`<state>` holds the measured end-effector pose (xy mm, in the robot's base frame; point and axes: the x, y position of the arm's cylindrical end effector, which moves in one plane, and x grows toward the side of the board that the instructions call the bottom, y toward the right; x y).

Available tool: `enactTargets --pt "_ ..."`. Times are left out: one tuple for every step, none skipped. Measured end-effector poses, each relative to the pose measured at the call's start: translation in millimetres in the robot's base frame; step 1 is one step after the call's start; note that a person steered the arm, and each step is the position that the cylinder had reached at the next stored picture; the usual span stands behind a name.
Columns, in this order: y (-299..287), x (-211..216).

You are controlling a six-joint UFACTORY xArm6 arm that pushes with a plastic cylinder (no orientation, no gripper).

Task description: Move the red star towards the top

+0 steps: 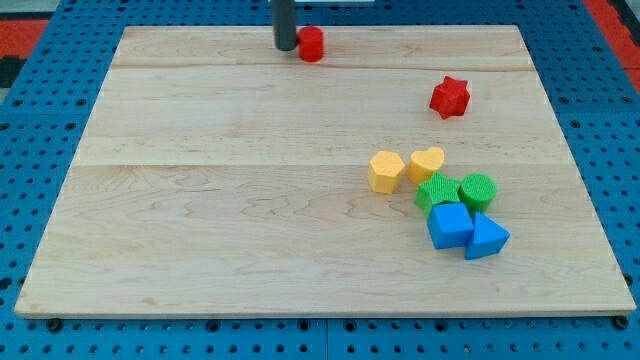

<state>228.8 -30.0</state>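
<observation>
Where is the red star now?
The red star lies at the board's upper right, above the yellow blocks, far right of my tip.

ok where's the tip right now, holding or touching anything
My tip: holds nothing; it has no jaws. It sits at the view's top, just left of the red cylinder, touching or nearly so, far from the red star.

The wooden board [200, 230] carries two red, two yellow, two green and two blue blocks.
</observation>
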Motion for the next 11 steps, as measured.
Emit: enactTargets --pt "32 7" --pt "38 48" --pt "73 93" --pt "136 130" --pt "208 151" --pt "242 146" --pt "245 129" --pt "245 106" --pt "267 122" --pt "242 143" --pt "199 140"
